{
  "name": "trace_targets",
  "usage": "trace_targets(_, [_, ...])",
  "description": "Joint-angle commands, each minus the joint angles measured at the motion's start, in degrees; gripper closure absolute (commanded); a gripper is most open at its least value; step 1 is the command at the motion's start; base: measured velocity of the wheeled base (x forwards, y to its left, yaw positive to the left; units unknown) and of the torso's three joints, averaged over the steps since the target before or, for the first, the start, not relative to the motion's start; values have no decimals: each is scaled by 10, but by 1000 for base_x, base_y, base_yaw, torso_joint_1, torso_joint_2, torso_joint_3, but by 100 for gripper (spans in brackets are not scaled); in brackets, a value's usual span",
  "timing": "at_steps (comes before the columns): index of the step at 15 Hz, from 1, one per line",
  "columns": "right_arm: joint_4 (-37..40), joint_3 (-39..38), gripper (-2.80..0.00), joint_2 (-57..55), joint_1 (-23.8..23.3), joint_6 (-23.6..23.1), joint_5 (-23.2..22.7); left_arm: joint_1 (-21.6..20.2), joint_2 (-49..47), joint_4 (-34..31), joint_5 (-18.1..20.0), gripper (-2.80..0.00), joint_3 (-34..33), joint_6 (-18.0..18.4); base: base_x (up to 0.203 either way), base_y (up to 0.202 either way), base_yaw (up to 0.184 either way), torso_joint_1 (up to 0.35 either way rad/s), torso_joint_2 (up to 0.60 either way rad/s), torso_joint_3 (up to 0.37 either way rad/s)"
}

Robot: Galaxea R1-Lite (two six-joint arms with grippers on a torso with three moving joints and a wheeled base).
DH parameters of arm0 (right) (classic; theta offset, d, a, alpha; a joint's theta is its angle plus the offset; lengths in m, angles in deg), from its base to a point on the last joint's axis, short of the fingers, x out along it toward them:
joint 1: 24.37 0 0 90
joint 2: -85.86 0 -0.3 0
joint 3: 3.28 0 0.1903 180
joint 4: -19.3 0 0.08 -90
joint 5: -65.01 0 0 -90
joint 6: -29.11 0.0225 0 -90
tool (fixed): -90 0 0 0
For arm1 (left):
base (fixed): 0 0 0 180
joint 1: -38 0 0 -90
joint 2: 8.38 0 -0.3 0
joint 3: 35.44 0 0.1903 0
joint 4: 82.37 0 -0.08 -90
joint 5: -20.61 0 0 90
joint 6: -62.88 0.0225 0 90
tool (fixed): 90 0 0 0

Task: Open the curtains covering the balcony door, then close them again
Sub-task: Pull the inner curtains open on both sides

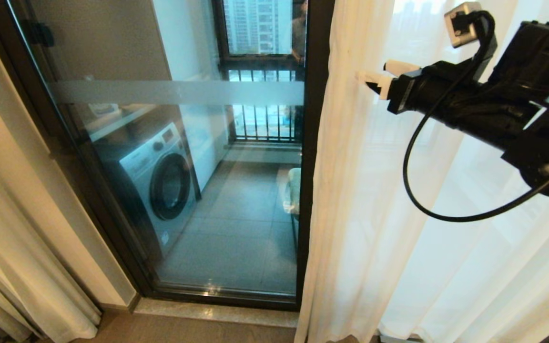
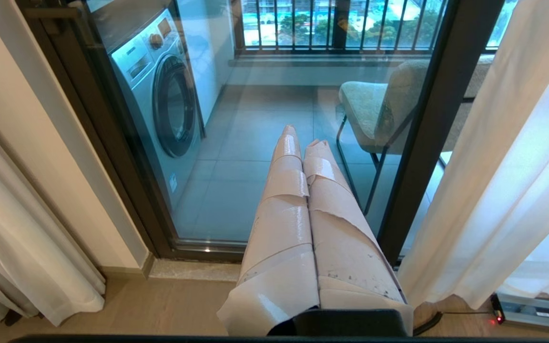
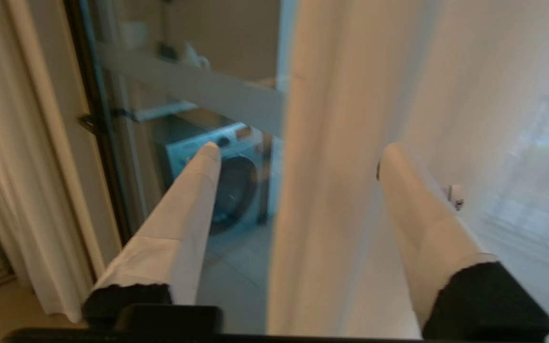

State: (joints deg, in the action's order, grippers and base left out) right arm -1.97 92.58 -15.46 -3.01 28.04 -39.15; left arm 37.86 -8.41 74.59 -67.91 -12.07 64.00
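Right gripper [image 3: 298, 152] agape, straddling sheer curtain [image 3: 350, 143] edge

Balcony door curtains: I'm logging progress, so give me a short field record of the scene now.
sheer curtain: hangs at the glass panel's right edge, its edge between the open fingers
beige curtains: gathered at left
balcony door: glass uncovered, washing machine behind it
right gripper: open, raised at the sheer's edge
left gripper: shut, low, idle
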Motion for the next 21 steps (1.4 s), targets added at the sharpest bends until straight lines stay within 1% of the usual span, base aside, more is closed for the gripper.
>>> trace_targets(1, [-32, 21, -280, -45, 19, 4, 0, 0, 0, 0, 0, 0, 0, 0, 0, 0, 0, 0, 0, 0])
trace_targets(4, [-55, 53, -280, -83, 24, 4, 13, 0, 0, 0, 0, 0, 0, 0, 0, 0, 0, 0, 0, 0])
trace_targets(8, [-59, 85, -280, -132, 24, 1, 84, 0, 0, 0, 0, 0, 0, -1, 0, 0, 0, 0, 0, 0])
trace_targets(11, [-57, 123, -280, -161, 24, 0, 151, 0, 0, 0, 0, 0, 0, 0, 0, 0, 0, 0, 0, 0])
trace_targets(13, [-56, 149, -280, -182, 24, 0, 176, 0, 0, 0, 0, 0, 0, 0, 0, 0, 0, 0, 0, 0])
trace_targets(16, [-57, 179, -280, -211, 24, 1, 192, 0, 0, 0, 0, 0, 0, 0, 0, 0, 0, 0, 0, 0])
trace_targets(21, [-57, 220, -280, -249, 23, 5, 200, 0, 0, 0, 0, 0, 0, 0, 0, 0, 0, 0, 0, 0])
